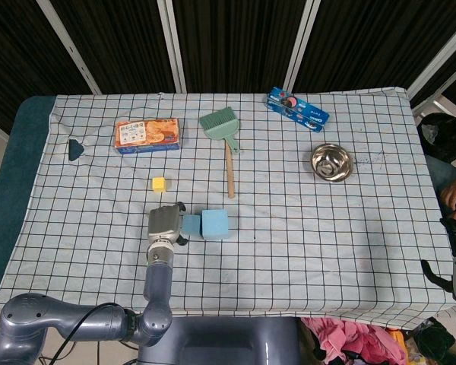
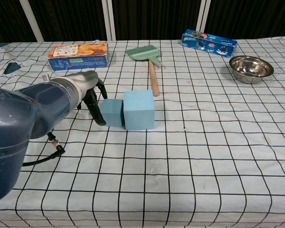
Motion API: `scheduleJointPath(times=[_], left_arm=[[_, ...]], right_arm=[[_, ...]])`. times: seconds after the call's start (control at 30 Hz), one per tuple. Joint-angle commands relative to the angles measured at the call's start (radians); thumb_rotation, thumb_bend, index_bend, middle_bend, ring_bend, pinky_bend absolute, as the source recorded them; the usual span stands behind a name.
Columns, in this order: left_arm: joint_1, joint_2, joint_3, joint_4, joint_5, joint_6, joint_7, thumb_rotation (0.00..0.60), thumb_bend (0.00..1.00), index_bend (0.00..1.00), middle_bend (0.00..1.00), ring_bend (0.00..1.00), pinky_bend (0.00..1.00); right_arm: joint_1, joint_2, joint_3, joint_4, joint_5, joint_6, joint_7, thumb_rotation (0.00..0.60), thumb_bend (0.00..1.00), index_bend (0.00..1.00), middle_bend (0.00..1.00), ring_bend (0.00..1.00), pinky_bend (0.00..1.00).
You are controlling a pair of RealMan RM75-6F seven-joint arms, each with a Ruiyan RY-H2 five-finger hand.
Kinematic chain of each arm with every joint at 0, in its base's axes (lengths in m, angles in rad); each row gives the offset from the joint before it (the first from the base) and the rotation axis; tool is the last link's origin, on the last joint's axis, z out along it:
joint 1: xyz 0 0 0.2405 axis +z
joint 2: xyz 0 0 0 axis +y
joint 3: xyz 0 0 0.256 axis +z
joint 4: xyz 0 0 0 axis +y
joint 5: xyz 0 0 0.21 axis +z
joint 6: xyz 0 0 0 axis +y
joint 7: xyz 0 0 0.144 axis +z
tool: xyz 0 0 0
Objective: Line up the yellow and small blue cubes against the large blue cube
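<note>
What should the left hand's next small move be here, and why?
Probably draw the left hand back and go for the yellow cube: the small blue cube already sits against the large blue cube, while the yellow one lies apart, farther back.

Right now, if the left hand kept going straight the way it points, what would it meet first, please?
The left hand already sits against the small blue cube; pushing on would likely just press it against the large blue cube beside it.

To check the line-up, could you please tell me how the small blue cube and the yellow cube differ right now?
The small blue cube sits against the large blue cube; the yellow cube stands alone, farther back. The left hand is at the small blue cube, while nothing touches the yellow cube. The yellow cube looks smaller. Both rest on the checked cloth.
</note>
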Motion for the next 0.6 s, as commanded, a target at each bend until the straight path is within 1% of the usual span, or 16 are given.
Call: scheduleJointPath(times=[0.03,0.27,0.5,0.53,0.6], left_arm=[[0.004,0.008,0.000,-0.011,0.004,0.009,0.003,0.600,0.13,0.28,0.61,0.33,0.39],[0.016,0.044,0.006,-0.058,0.007,0.034,0.027,0.600,0.13,0.28,0.59,0.33,0.38],[0.027,0.140,0.014,-0.180,-0.005,0.117,0.122,0.600,0.13,0.28,0.55,0.30,0.37],[0.030,0.158,0.012,-0.200,-0.010,0.128,0.135,0.600,0.13,0.28,0.55,0.30,0.36],[0.037,0.201,0.002,-0.241,-0.024,0.143,0.157,0.600,0.13,0.27,0.50,0.25,0.32]], right_arm=[[0.000,-0.001,0.000,0.000,0.000,-0.001,-0.001,0.600,0.23,0.12,0.11,0.26,0.17],[0.001,-0.003,-0.001,-0.001,0.000,-0.001,-0.007,0.600,0.23,0.12,0.11,0.26,0.17],[0.001,-0.005,0.000,-0.002,0.002,0.002,-0.013,0.600,0.23,0.12,0.11,0.26,0.17],[0.001,-0.005,0.000,-0.003,0.002,0.002,-0.015,0.600,0.23,0.12,0.11,0.26,0.17],[0.002,-0.006,-0.001,-0.004,0.001,0.002,-0.019,0.600,0.23,0.12,0.11,0.26,0.17]])
